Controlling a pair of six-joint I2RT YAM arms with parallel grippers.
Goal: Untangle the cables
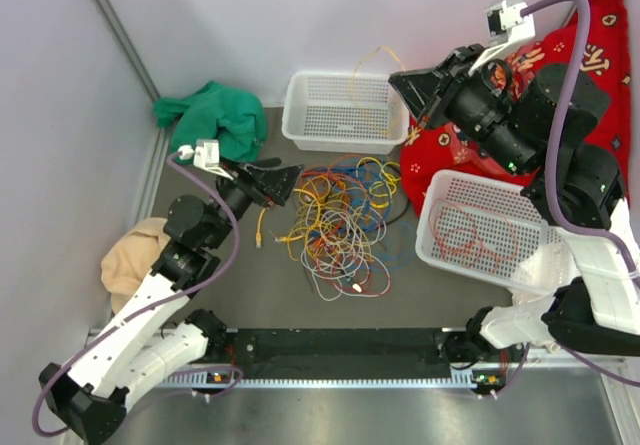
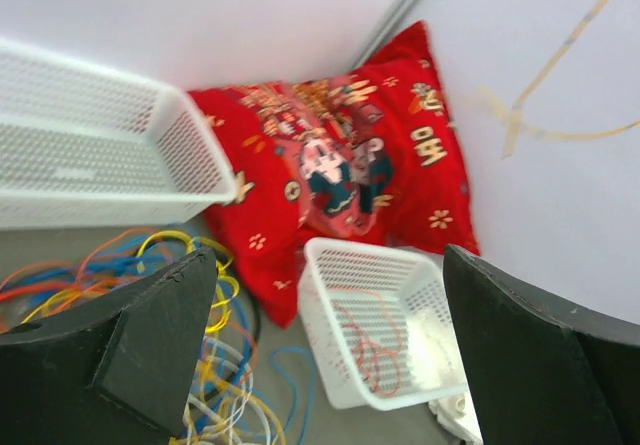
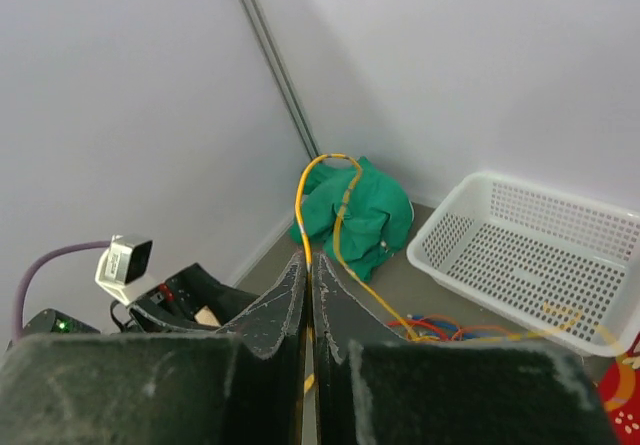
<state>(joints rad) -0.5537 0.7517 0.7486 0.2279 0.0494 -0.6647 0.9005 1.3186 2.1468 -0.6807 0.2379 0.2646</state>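
Grey table (image 1: 250, 295), left fingers (image 2: 150, 345) spread, right fingers (image 3: 270, 310) pinching yellow cable (image 3: 299, 215), cushion (image 2: 340, 165) lettering illegible.

The cables (image 1: 335, 220) lie in one tangled heap, yellow, red, orange, blue, white; one yellow cable (image 3: 325, 157) arches upward, lifted

Robotics lab test cell, walled in by plain panels.

Pale, bare panel walls (image 1: 300, 15) meet at a bare metal corner strip (image 1: 120, 30) and box in a grey table (image 1: 230, 285). Along the table's near edge, a black mounting rail (image 1: 340, 343) carries a white-and-black left robot arm (image 1: 150, 325) and its twin, the right robot arm (image 1: 600, 265), which trails a thick purple-grey hose (image 1: 567, 85). The rest is an unrelated mix of items: a white perforated plastic basket (image 1: 340, 137) at the far side and another (image 1: 440, 255) on the right, a red printed cushion (image 1: 610, 35), a crumpled green cloth (image 1: 210, 115), a beige cloth (image 1: 130, 260), and a tangle of thin yellow, red, orange and blue cables (image 1: 335, 220).
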